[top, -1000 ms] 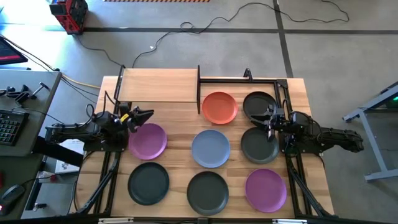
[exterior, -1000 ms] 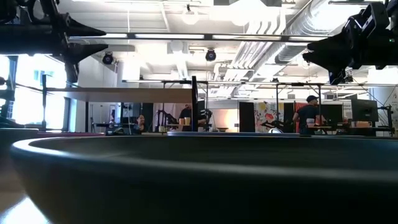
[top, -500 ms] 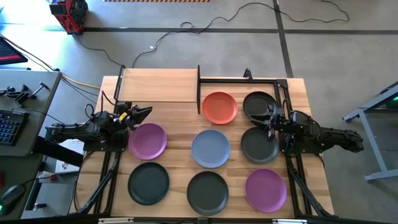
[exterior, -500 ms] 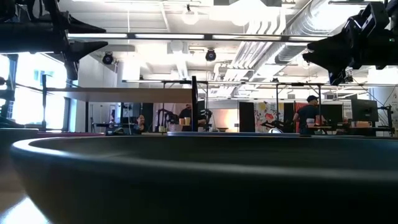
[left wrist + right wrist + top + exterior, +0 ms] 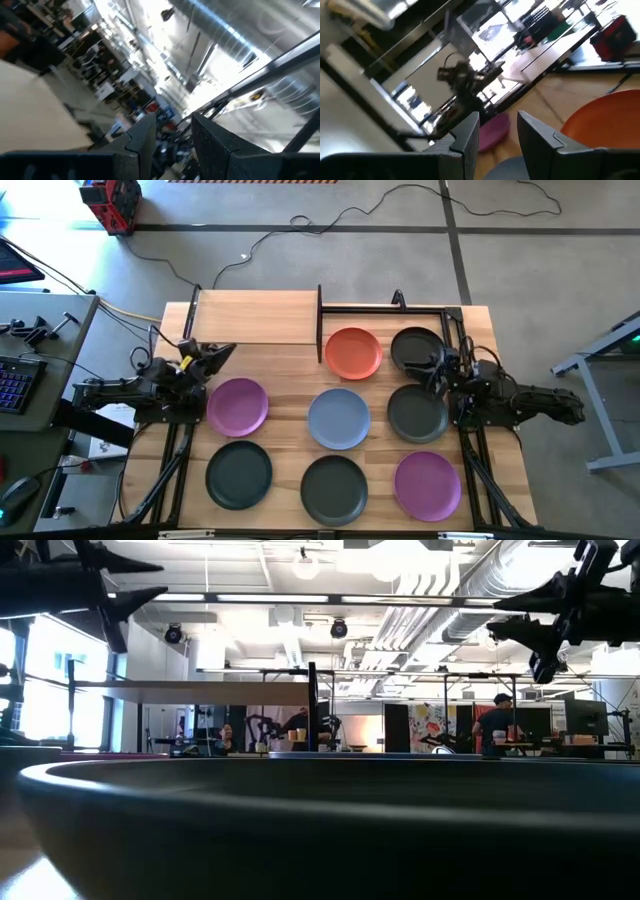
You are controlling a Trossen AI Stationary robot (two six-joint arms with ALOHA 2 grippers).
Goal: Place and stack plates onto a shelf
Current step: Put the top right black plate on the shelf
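From above you have the full count: the shelf (image 5: 255,317), a light-wood panel with black posts, stands at the far left of the tabletop (image 5: 480,320), and no plate is on it. Taking the shelf as your reference, the orange plate (image 5: 353,352) lies just beside its right end, with a dark grey plate (image 5: 412,343) further right; in front of the shelf sit a purple plate (image 5: 238,405), the light blue plate (image 5: 338,419) and a second dark grey plate (image 5: 417,413); furthest from the shelf, along the near edge, are a third dark grey plate (image 5: 239,474), a fourth dark grey plate (image 5: 334,488) and the second purple plate (image 5: 428,485). Your left gripper (image 5: 218,352) hangs just off the shelf's front left corner, fingers parted and empty, above bare wood near the first purple plate. Your right gripper (image 5: 436,366) is well to the shelf's right, between the two dark grey plates there, fingers likewise spread on nothing. The table-level camera gives you none of that layout: a dark grey plate rim (image 5: 320,830) fills its lower half, the shelf panel (image 5: 190,693) shows only as a thin edge-on slab, and both grippers appear as raised silhouettes at the upper corners. The right wrist camera alone shows the orange plate (image 5: 605,117) close up, the first purple plate (image 5: 492,131) and the left arm (image 5: 460,75) beyond its own separated fingers (image 5: 535,134); the left wrist camera shows ceiling and room past its parted fingers (image 5: 142,142).
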